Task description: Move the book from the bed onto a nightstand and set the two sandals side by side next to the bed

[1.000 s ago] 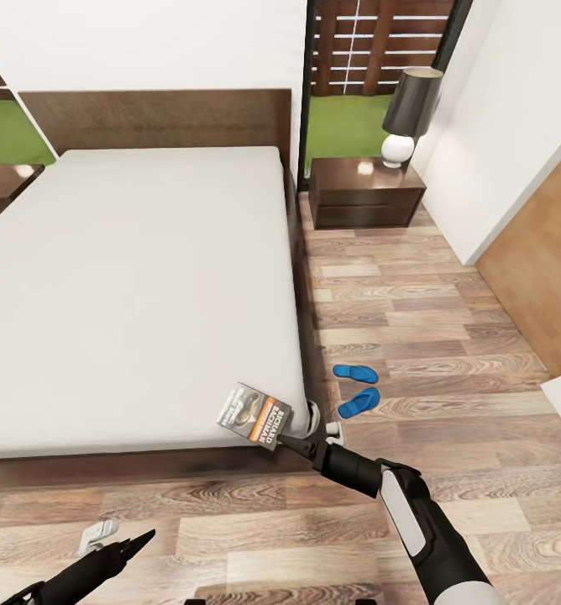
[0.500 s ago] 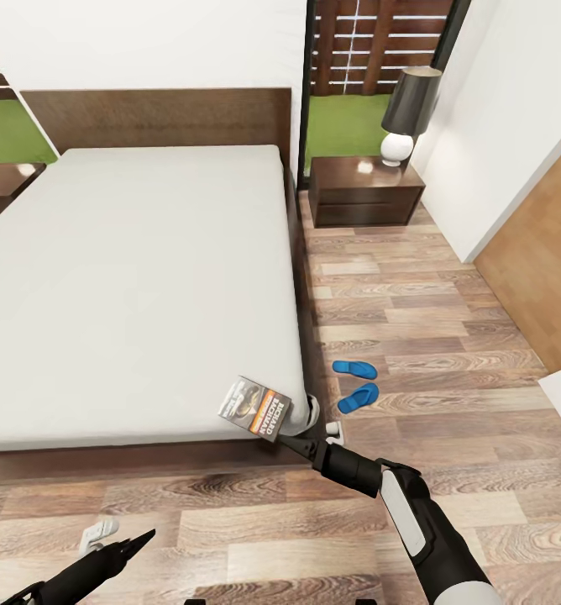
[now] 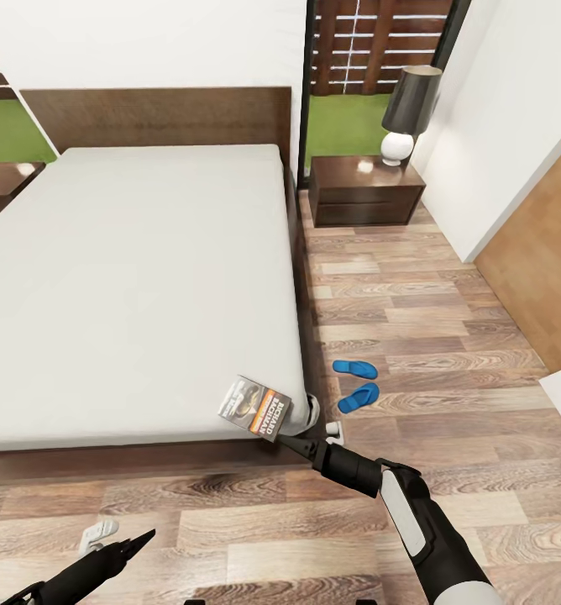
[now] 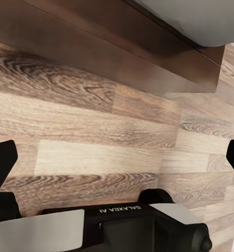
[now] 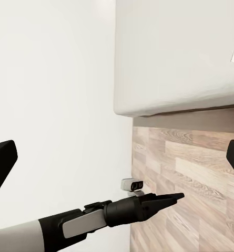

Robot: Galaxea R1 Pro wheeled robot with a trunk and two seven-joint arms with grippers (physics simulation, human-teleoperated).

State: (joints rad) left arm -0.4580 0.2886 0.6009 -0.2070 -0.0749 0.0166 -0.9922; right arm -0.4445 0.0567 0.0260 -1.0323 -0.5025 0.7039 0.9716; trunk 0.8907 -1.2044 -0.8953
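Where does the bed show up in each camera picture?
Head view: the bed covers the left and middle.
Left wrist view: its dark frame and a corner of the mattress lie beyond the wood floor.
Right wrist view: the mattress edge sits on the frame.
Shared landmark: the wood floor.

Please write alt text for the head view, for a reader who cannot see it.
By the open right gripper, the book lies on the near corner of the bed. Two blue sandals lie on the wood floor beside the bed, and a nightstand with a lamp stands farther back.
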